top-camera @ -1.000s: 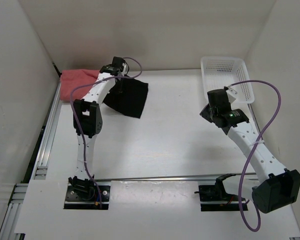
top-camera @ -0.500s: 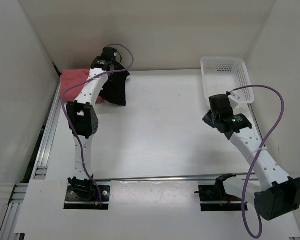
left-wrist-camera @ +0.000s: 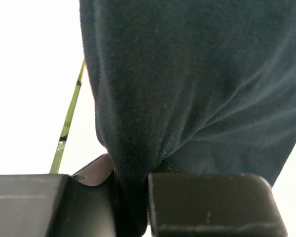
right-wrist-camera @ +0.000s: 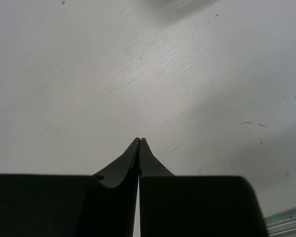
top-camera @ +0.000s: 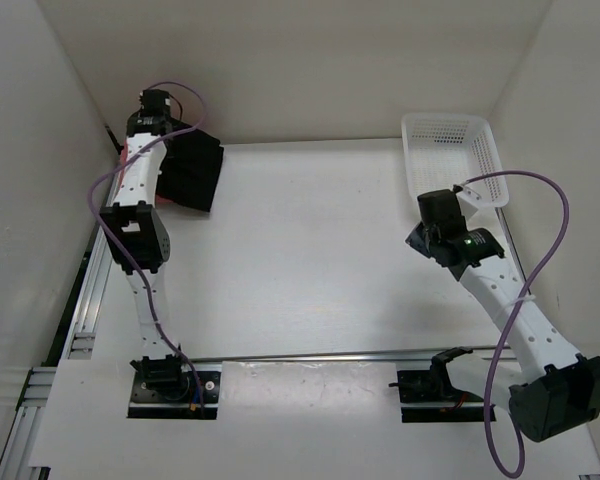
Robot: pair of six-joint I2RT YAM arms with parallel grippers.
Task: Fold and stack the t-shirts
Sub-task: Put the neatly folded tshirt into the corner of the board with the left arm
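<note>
A folded black t-shirt (top-camera: 194, 168) hangs and drapes at the far left back corner of the table. My left gripper (top-camera: 170, 128) is shut on its upper edge. The left wrist view is filled with the dark cloth (left-wrist-camera: 187, 89), and a fold of it is pinched between the fingers of the left gripper (left-wrist-camera: 131, 183). Only a sliver of the salmon pink t-shirt (top-camera: 122, 156) shows beside the left arm; the rest lies under the black one. My right gripper (top-camera: 423, 238) hovers over bare table on the right, and in its wrist view the right gripper (right-wrist-camera: 139, 141) has its tips pressed together on nothing.
A white perforated basket (top-camera: 455, 160) stands at the back right, just beyond the right gripper. White walls close in the back and both sides. An aluminium rail (top-camera: 88, 290) runs along the table's left edge.
My left arm has swung left and back, carrying the black t-shirt over the pink one, which is now almost covered. The right arm shifted slightly, then held still.
</note>
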